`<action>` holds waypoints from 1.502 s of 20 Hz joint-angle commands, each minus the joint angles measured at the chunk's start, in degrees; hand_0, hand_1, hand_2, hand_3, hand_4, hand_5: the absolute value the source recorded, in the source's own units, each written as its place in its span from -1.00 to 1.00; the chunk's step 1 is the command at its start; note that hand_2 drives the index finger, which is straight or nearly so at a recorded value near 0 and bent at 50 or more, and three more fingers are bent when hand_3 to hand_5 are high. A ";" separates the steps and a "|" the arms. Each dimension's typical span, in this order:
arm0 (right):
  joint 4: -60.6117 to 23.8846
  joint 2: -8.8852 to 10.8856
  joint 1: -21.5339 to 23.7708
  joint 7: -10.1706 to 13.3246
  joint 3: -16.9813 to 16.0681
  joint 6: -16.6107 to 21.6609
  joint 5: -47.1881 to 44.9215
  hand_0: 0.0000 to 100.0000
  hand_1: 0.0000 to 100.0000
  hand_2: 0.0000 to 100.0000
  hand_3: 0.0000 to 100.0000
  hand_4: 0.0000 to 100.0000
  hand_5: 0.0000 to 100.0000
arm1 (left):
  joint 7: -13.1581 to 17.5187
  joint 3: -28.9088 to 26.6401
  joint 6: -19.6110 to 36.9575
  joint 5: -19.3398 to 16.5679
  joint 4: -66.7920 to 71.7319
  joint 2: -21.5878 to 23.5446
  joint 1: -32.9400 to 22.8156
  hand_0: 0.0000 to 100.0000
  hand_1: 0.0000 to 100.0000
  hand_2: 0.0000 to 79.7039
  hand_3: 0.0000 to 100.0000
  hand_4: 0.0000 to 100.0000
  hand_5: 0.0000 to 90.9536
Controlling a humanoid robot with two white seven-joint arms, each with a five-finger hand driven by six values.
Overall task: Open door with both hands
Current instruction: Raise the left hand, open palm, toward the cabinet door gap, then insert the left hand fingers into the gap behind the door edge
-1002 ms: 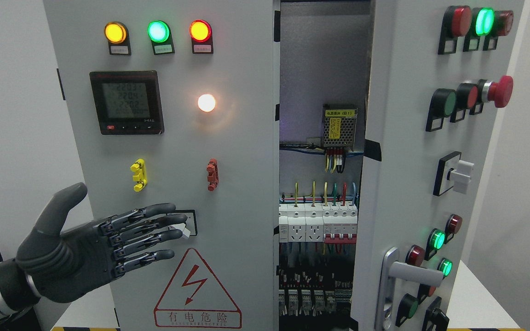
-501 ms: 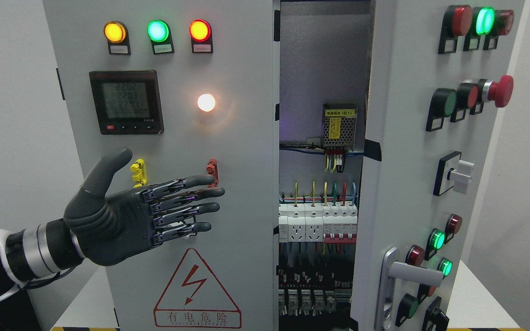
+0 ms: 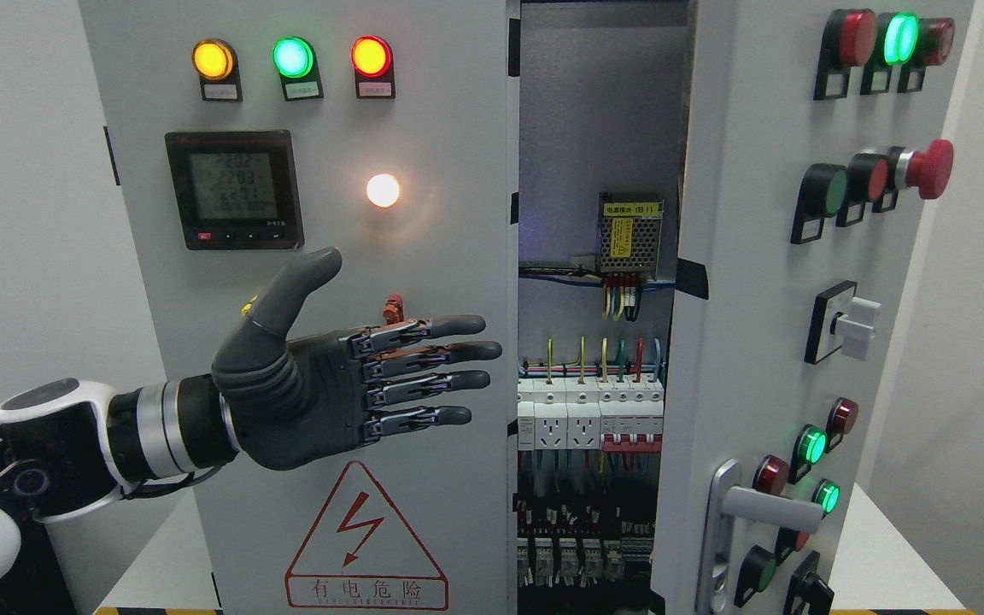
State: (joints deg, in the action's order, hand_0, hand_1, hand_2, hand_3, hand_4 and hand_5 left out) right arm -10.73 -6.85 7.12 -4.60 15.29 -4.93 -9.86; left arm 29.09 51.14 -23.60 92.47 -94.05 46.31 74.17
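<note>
The left hand (image 3: pixel 347 384) is stretched out flat in front of the left door (image 3: pixel 304 299), fingers (image 3: pixel 449 352) straight and spread toward the door's right edge, thumb raised, grasping nothing. Its fingertips reach almost to that edge, level with the sockets (image 3: pixel 565 423) inside. Whether the palm touches the panel I cannot tell. The left door looks shut or nearly so; the right door (image 3: pixel 757 342) stands swung open, its face turned toward us, so the cabinet's inside shows between them. In that gap hang a small power supply (image 3: pixel 630 239), wires (image 3: pixel 603 359) and rows of breakers (image 3: pixel 633 423). On the left door I see amber, green and red lamps (image 3: pixel 293 58) along the top, a meter (image 3: pixel 234 190), a glowing white lamp (image 3: pixel 383 190), a red switch (image 3: pixel 392 307) just above the fingers and a warning triangle (image 3: pixel 366 534) below the hand. The right door carries buttons, a red mushroom button (image 3: pixel 928 169), a white knob (image 3: pixel 855 329) and a silver handle (image 3: pixel 757 512) low down.
</note>
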 commanded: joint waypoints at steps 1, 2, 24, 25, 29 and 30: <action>-0.08 0.00 0.00 -0.06 0.00 0.00 0.01 -1.00 -1.00 -1.00 -1.00 -1.00 -1.00 | 0.62 6.24 -0.13 2.97 3.25 -4.12 4.40 -1.00 -1.00 -1.00 -1.00 -0.91 -1.00; 0.01 0.00 0.00 -0.14 0.00 0.00 0.01 -1.00 -1.00 -1.00 -1.00 -1.00 -1.00 | 0.62 7.38 -0.04 3.59 3.34 -4.12 5.36 -1.00 -1.00 -1.00 -1.00 -0.91 -1.00; 0.01 0.00 0.00 -0.14 0.00 0.00 0.01 -1.00 -1.00 -1.00 -1.00 -1.00 -1.00 | 0.97 13.19 -0.04 9.40 9.58 -16.59 11.61 -1.00 -1.00 -1.00 -1.00 -0.91 -1.00; 0.01 0.00 0.00 -0.14 0.00 0.00 0.01 -1.00 -1.00 -1.00 -1.00 -1.00 -1.00 | 0.88 12.93 -0.04 9.31 10.10 -17.56 11.70 -1.00 -1.00 -1.00 -1.00 -0.91 -1.00; 0.01 0.00 0.00 -0.06 0.00 0.00 0.01 -1.00 -1.00 -1.00 -1.00 -1.00 -1.00 | 0.70 10.65 -0.04 6.59 10.20 -20.90 11.35 -1.00 -1.00 -1.00 -1.00 -0.91 -1.00; 0.01 0.00 0.00 -0.14 0.00 0.00 0.01 -1.00 -1.00 -1.00 -1.00 -1.00 -1.00 | 0.70 10.56 -0.04 6.23 10.37 -21.69 11.35 -1.00 -1.00 -1.00 -1.00 -0.91 -1.00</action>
State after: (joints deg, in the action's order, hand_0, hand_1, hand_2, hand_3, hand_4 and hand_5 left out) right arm -10.73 -6.85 7.12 -4.71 15.29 -4.93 -9.85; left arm 30.03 62.92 -23.67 100.67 -86.43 32.43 85.66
